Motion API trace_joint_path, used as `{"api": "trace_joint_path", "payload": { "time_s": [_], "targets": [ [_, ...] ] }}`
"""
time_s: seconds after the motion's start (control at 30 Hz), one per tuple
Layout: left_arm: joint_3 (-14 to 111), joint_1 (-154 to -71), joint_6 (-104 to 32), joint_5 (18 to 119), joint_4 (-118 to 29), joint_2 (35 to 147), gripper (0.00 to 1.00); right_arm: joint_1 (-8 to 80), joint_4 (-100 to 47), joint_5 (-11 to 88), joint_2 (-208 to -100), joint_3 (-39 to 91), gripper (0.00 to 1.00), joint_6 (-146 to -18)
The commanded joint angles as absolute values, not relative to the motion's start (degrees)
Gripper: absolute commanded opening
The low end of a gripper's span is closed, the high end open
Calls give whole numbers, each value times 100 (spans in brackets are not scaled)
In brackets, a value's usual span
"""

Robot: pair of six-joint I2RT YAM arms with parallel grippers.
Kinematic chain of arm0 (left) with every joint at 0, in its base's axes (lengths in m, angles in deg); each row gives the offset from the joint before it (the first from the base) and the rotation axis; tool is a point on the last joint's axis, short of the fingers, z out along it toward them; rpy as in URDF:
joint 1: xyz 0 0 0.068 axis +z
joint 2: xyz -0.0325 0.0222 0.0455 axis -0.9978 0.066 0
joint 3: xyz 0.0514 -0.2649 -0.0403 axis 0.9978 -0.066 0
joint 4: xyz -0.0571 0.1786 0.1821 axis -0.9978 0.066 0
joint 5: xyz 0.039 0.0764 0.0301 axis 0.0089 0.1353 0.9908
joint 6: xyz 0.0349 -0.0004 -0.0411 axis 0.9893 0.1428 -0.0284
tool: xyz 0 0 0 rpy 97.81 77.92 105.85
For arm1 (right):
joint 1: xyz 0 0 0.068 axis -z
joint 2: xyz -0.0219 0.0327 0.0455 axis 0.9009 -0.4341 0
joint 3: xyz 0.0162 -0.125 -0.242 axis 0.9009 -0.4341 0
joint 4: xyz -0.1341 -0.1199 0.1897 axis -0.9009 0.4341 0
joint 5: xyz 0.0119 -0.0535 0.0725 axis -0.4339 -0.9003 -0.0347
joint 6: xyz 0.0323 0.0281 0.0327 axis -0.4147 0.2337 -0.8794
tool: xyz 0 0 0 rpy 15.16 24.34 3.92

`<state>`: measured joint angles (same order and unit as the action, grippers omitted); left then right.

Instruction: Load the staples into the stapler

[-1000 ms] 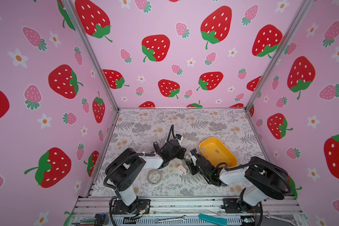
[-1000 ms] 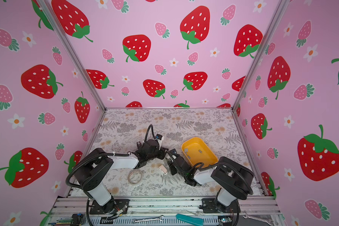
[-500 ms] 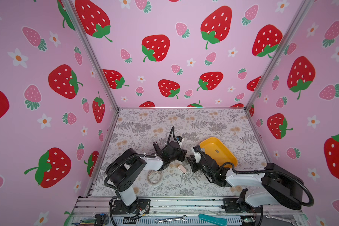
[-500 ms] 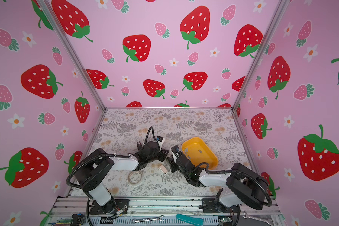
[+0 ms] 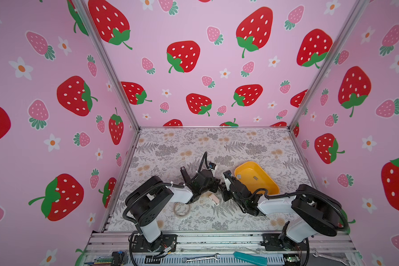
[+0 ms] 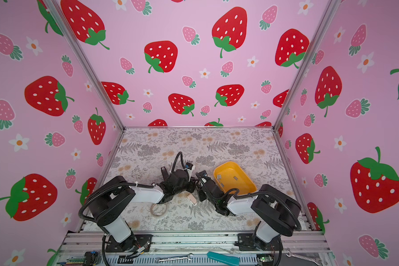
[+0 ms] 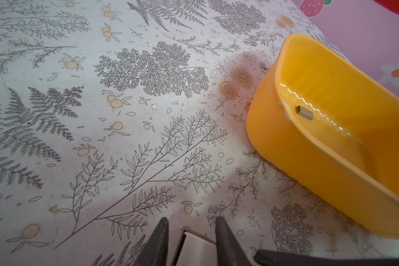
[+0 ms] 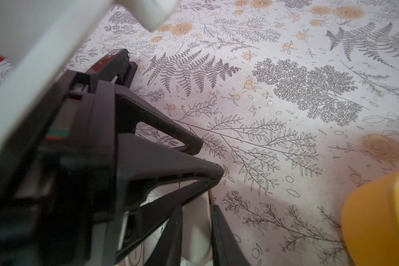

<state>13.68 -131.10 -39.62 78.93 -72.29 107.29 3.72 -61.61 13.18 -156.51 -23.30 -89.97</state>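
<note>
A small pale pink stapler [image 5: 214, 200] [image 6: 192, 200] sits low over the floral table where the two grippers meet. In the left wrist view the left gripper [image 7: 191, 220] has a finger on each side of the stapler [image 7: 195, 247]. In the right wrist view the right gripper [image 8: 197, 207] is shut on the stapler's [image 8: 196, 232] pale rounded body, right beside the left gripper's fingers [image 8: 194, 170]. Grey strips of staples [image 5: 238, 176] [image 7: 305, 112] lie loose in the yellow tray [image 5: 260, 184] [image 7: 286, 149], just right of the grippers.
A clear ring [image 5: 182, 208] lies on the table in front of the left arm. A black, red-labelled object [image 8: 113, 64] [image 5: 184, 171] lies behind the left gripper. A wrench [image 5: 200, 259] and a teal-handled tool [image 5: 250, 258] rest on the front rail. Pink walls enclose three sides.
The right gripper has closed its fingers on the stapler, and the right arm's elbow has swung out to the right and back. The left arm and the stapler have stayed put.
</note>
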Motion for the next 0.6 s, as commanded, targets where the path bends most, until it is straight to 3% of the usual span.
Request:
{"api": "trace_joint_path", "payload": {
  "time_s": [0.0,0.57],
  "targets": [
    [1275,-13148,-3954,8017,-7439,10690,37,400,-6203,1250,-15773,-2284,24,-9063],
    [863,-13251,-4037,8272,-7366,10034,37,415,-6447,1334,-16090,-2462,23,-9121]
  ]
}}
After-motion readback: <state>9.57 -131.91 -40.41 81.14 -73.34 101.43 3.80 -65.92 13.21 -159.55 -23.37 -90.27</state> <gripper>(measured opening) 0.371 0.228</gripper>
